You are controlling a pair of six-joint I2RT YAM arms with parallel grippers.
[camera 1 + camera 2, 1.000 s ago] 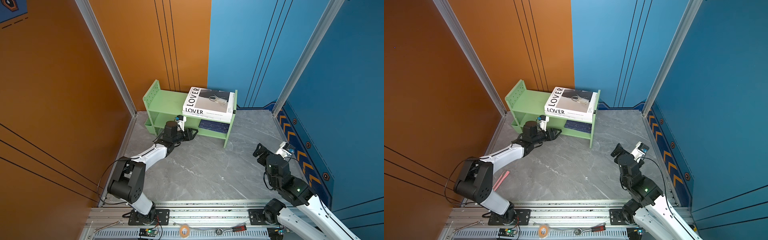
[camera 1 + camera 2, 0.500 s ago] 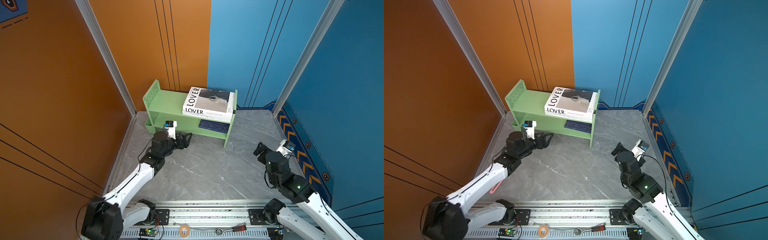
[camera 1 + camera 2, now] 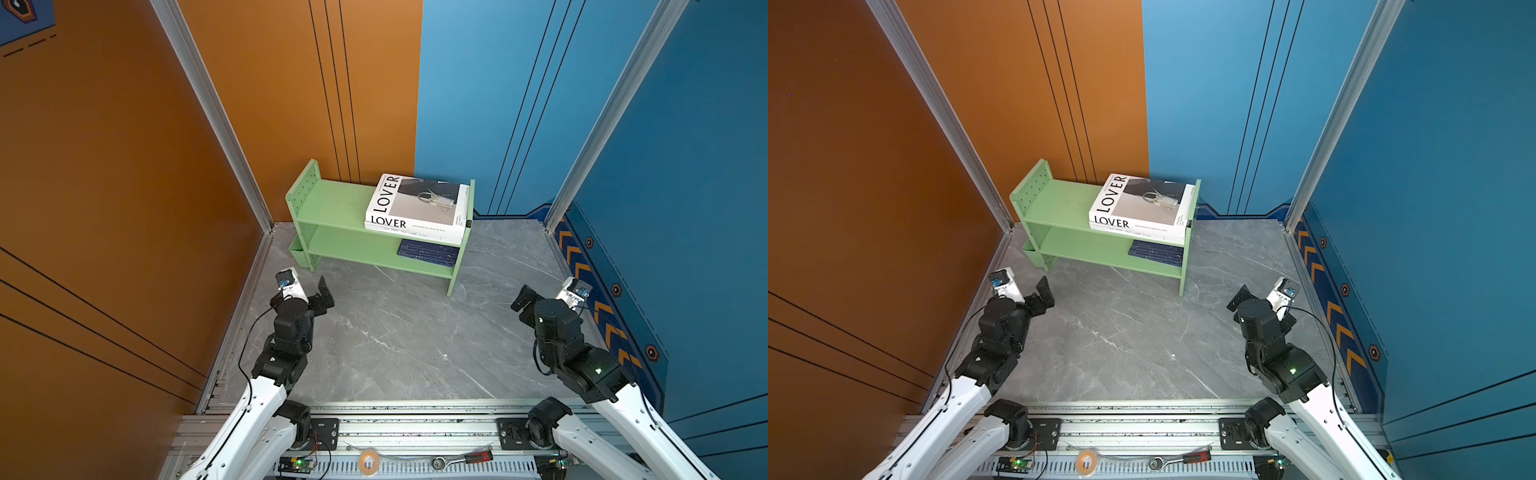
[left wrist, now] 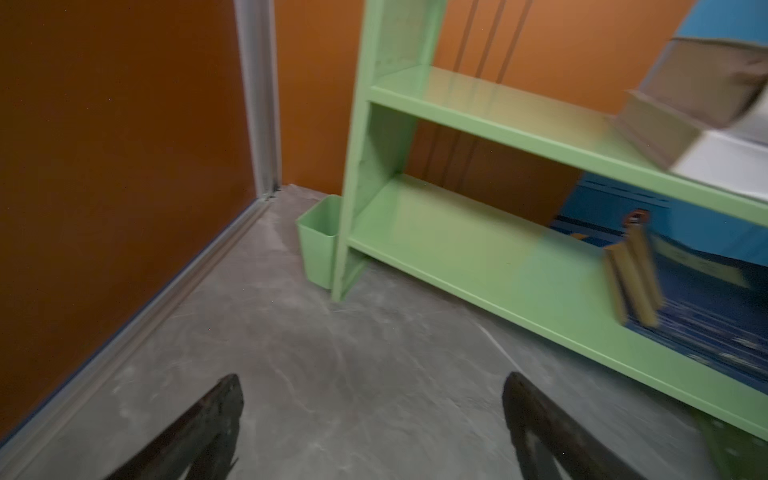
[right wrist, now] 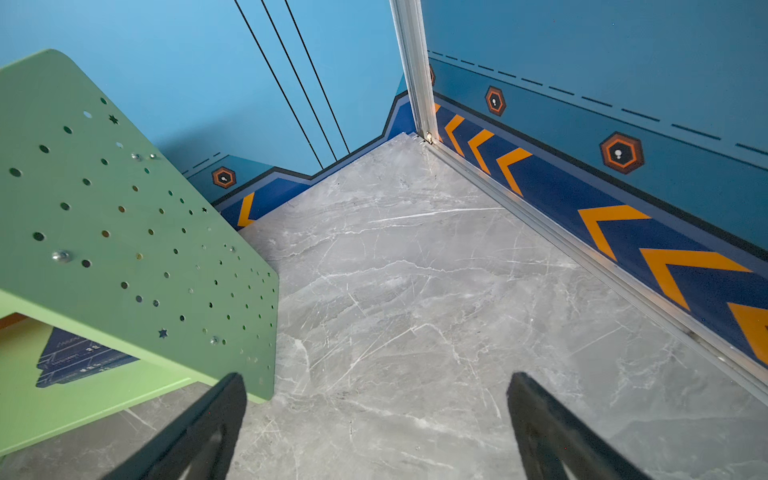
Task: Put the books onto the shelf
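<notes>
Plainly, left tool [image 4: 372, 382] and right tool [image 5: 376, 380] gape wide, empty.

Books [image 3: 415, 205] flat on green shelf [image 3: 332, 205] (both tiers)

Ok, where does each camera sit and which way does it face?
Both top views: high above the arm bases, looking down on shelf, LOVER book, left arm, right arm.
Left wrist: low, facing shelf's open front and side bin; open left gripper shows.
Right wrist: low, facing peg-holed end panel; open right gripper shows.
Shared: both wrist views catch the navy books.
</notes>
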